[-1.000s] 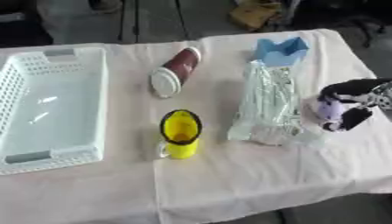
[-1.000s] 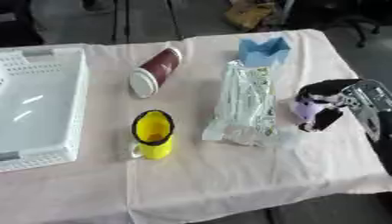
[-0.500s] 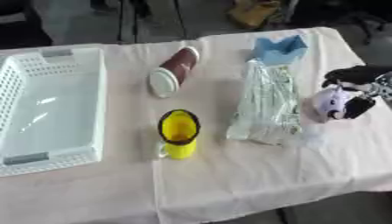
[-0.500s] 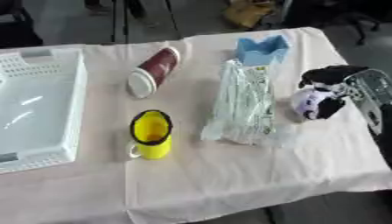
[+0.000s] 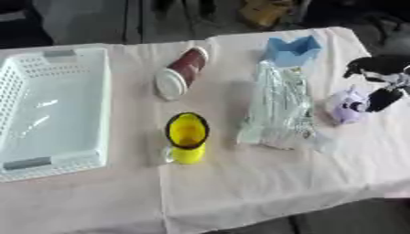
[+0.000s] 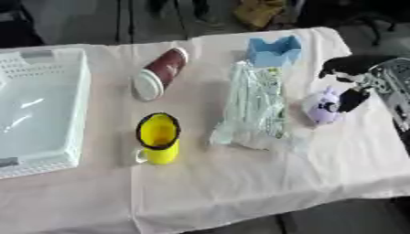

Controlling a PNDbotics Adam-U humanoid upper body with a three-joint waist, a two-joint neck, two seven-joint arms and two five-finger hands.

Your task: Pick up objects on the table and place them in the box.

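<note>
Since the picture from a second ago, the right hand (image 6: 358,82) has lifted a little and slid off toward the desk's right edge, and more of the little purple toy (image 6: 323,106) shows now. The dark fingers curl down by the toy's right side and seem to touch it, but I cannot tell if they truly hold it. The toy sits on the desk (image 5: 264,183) near the right edge, just beside the long clear bag (image 5: 280,107).

The white box (image 5: 56,109) waits far away on the left side. The left hand is not in any view.

What could go wrong? The toy is small and round, so it may slip out of the fingers or roll off the close edge. If the hand carries it to the box, it must pass over the clear bag, the yellow mug (image 5: 186,137) and the brown cup (image 5: 182,73) lying on its side. A low arm could bump the mug over or make the cup roll. The blue holder (image 5: 291,50) stands behind the bag.

I cannot read any words or labels on anything.
</note>
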